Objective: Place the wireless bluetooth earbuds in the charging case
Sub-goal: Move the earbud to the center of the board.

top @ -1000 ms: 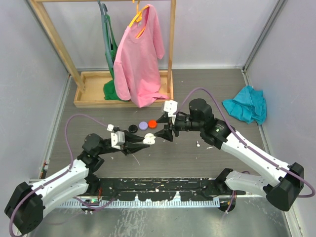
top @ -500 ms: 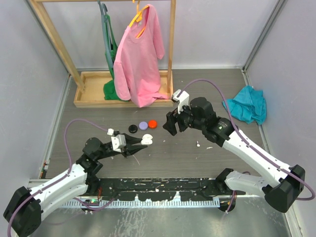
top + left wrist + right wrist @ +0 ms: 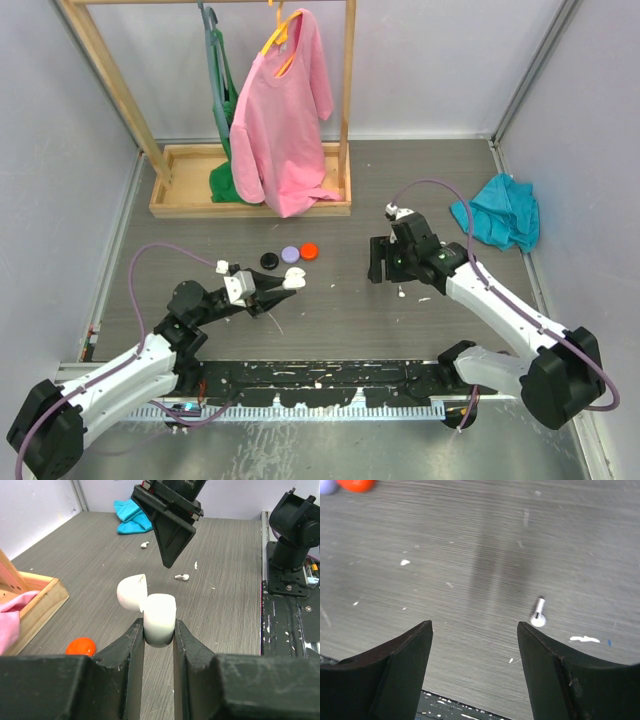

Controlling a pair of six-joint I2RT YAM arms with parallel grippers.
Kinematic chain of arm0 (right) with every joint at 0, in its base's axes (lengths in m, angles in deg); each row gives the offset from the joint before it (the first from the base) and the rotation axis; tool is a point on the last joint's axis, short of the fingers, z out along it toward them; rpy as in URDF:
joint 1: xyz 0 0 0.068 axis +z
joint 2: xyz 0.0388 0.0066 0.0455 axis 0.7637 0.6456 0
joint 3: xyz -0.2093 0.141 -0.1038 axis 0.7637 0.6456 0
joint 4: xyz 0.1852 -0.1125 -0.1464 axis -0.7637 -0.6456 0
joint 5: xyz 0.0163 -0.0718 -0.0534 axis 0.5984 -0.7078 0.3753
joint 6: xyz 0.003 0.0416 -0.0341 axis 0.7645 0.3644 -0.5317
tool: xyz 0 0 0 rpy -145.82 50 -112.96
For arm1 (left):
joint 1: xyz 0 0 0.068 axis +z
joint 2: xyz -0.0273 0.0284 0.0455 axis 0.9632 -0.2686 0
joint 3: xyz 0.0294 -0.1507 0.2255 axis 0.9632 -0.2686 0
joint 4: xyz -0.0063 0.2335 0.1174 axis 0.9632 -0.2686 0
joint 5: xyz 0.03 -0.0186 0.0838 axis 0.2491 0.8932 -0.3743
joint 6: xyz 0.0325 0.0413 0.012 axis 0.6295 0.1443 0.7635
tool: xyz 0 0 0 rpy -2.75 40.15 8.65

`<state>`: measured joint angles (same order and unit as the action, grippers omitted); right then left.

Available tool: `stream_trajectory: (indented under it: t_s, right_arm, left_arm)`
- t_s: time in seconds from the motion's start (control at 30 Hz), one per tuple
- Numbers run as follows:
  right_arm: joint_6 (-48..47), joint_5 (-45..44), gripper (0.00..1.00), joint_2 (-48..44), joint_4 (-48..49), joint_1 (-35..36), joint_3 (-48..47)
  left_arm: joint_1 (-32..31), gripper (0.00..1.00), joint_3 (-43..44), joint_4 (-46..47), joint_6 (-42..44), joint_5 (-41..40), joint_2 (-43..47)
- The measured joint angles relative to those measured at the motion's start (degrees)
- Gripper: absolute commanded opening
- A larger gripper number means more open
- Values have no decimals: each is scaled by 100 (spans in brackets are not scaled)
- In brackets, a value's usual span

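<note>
While in left tool [image 3: 158,626], charging case [image 3: 160,611] open.

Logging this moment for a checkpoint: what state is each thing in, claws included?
Left claw: shut on charging case.
Charging case: lid open.
Right claw: open, empty, above the table.
White earbud: loose on the table, outside the case.
Pink shirt: hanging on the wooden rack.
Teal cloth: crumpled on the table.

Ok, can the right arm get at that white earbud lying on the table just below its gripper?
Probably yes. The right gripper hangs open above the white earbud, which lies alone on the bare table with nothing covering it. It sits off-centre between the jaws, so a small sideways shift looks needed first.
</note>
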<state>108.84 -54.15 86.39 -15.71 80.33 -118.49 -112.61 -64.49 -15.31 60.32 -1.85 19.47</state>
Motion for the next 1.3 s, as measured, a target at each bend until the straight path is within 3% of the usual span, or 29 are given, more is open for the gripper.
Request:
stream_trajectory:
  t_s: [0.2,0.47,1.17,1.3]
  right_arm:
    - [297,-245,68,267,-76,-496,341]
    - [302,-168,51,848,109,-1353,691]
    - [85,258,16,1567,474,-1416,708]
    - [57,332,14,1606,479,-1331,682]
  left_arm:
    - [0,0,0,-7,-2,-61,0]
    - [-4,0,0,-101,-2,-149,61]
    - [-4,0,0,-245,-2,-146,76]
    - [-4,0,0,-264,-2,-146,87]
